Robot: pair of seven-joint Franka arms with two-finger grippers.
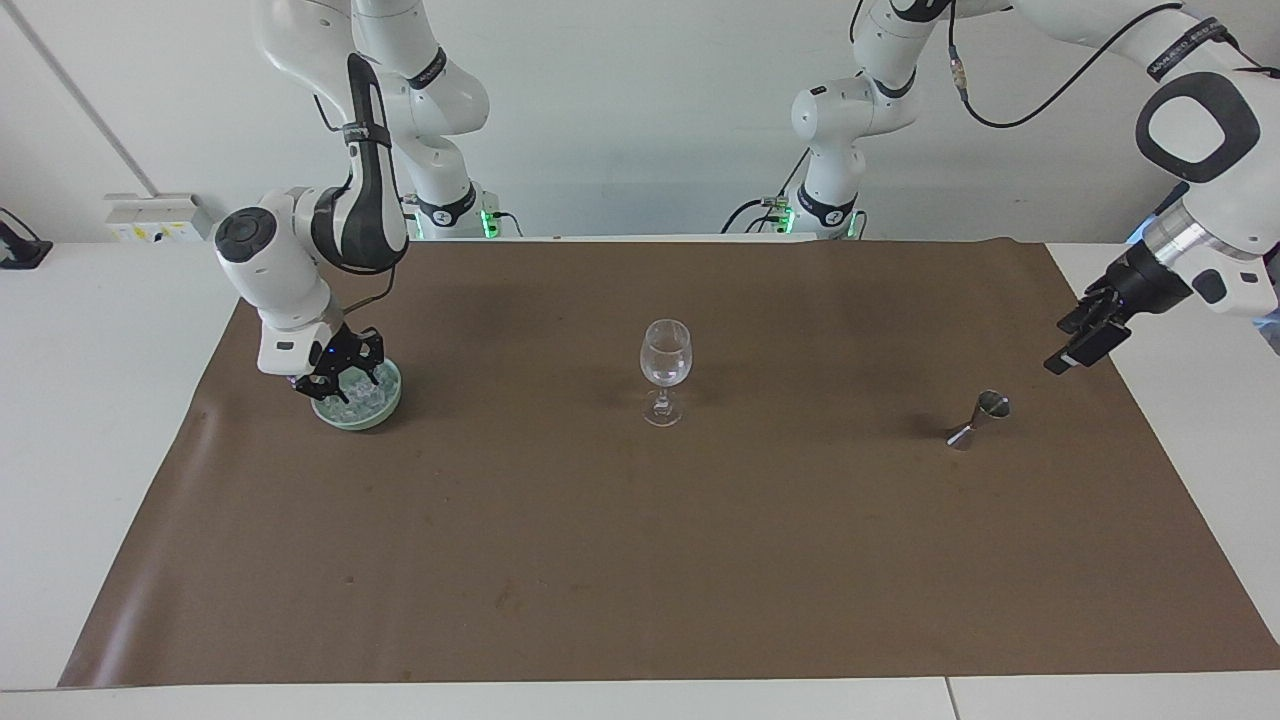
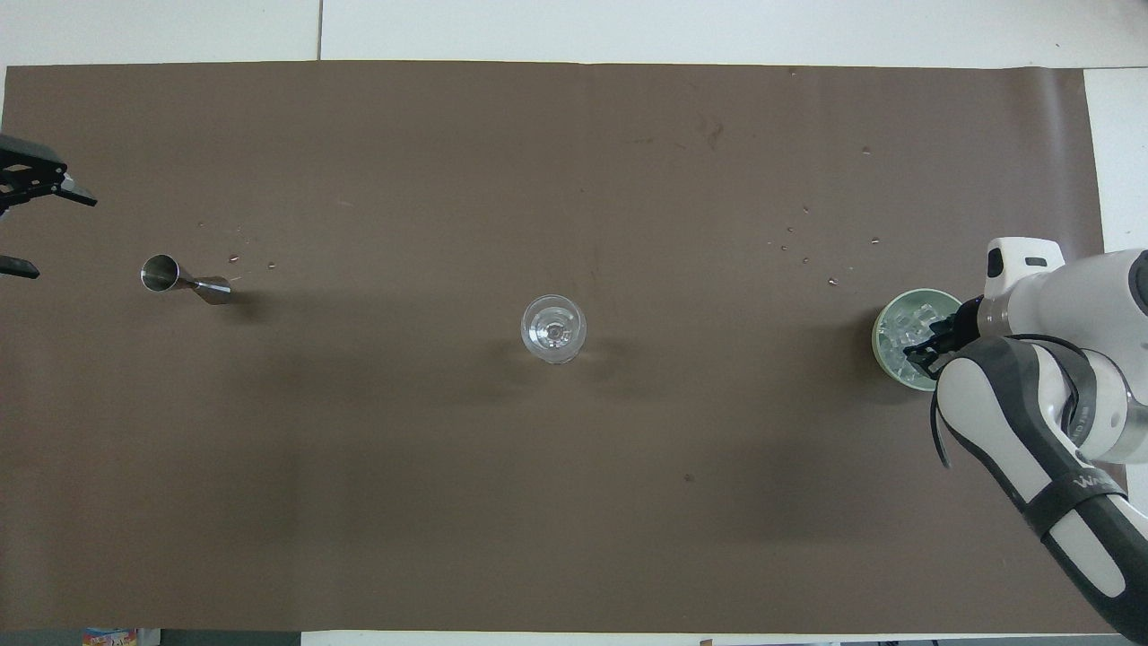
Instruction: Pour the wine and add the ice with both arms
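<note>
A clear wine glass (image 1: 664, 368) (image 2: 553, 328) stands at the middle of the brown mat. The wine itself is not visible. Ice (image 1: 362, 396) (image 2: 900, 330) fills a pale green bowl (image 1: 392, 400) (image 2: 881, 345) toward the right arm's end. My right gripper (image 1: 335, 384) (image 2: 924, 348) is down in that bowl among the chunks. A small steel jigger (image 1: 978, 418) (image 2: 184, 280) stands toward the left arm's end. My left gripper (image 1: 1075, 345) (image 2: 63, 235) hangs open and empty in the air over the mat's edge beside the jigger.
The brown mat (image 1: 640, 560) covers most of the white table (image 1: 90, 400). Small specks lie on the mat by the jigger and by the bowl (image 2: 807, 242). A white socket box (image 1: 155, 217) sits at the table's corner nearest the right arm's base.
</note>
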